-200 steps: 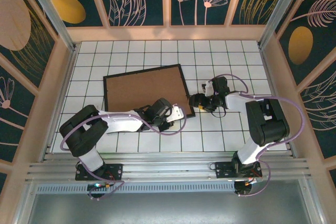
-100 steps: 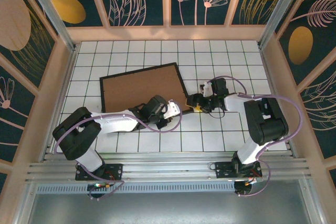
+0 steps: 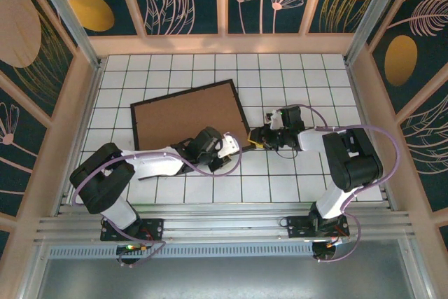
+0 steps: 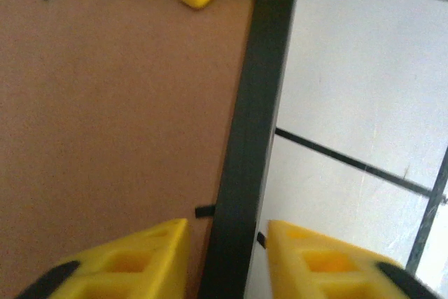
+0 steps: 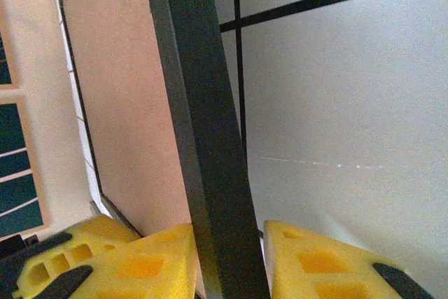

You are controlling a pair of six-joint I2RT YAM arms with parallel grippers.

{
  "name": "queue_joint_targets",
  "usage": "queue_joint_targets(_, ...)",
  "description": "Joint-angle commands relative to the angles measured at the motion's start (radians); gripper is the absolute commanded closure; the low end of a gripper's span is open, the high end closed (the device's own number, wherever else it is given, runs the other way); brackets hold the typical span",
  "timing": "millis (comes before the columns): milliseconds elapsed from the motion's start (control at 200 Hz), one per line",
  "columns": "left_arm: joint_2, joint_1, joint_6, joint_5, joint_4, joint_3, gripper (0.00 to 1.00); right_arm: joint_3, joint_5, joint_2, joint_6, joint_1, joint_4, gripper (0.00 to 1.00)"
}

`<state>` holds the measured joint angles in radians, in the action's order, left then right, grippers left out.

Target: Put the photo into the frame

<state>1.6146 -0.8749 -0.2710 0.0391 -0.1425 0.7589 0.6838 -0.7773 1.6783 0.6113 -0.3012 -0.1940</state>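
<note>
Frame point(image 4: 241, 138), thin black around brown backing point(image 3: 185, 118): right jaws closing on it, left jaws loose astride.

A large thin black rectangular picture frame point(image 3: 183, 94) lies askew on the white tiled counter point(image 3: 175, 68), left of centre, a plain brown backing board point(image 3: 185, 117) in it. Left jaws straddle its near rail; right jaws straddle its near-right corner.
</note>
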Motion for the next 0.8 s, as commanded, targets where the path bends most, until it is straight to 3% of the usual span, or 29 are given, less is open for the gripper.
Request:
queue_joint_targets(0,-0.024,0.002,-0.009,-0.035,-0.055,-0.015,0.53,-0.009,-0.055,-0.025,0.052,-0.006,-0.069,0.73)
queue_joint_targets(305,-0.085,-0.060,-0.071,-0.262,-0.052,-0.052,0.27,0.008,-0.040,-0.068,0.141,-0.003,-0.046,0.78)
queue_joint_targets(500,-0.091,-0.094,-0.132,-0.408,-0.056,-0.070,0.26,0.040,-0.049,-0.076,0.183,-0.002,-0.008,0.79)
queue_joint_targets(791,-0.028,-0.148,-0.263,-0.573,-0.125,-0.076,0.32,0.023,-0.093,-0.073,0.274,0.008,-0.071,0.79)
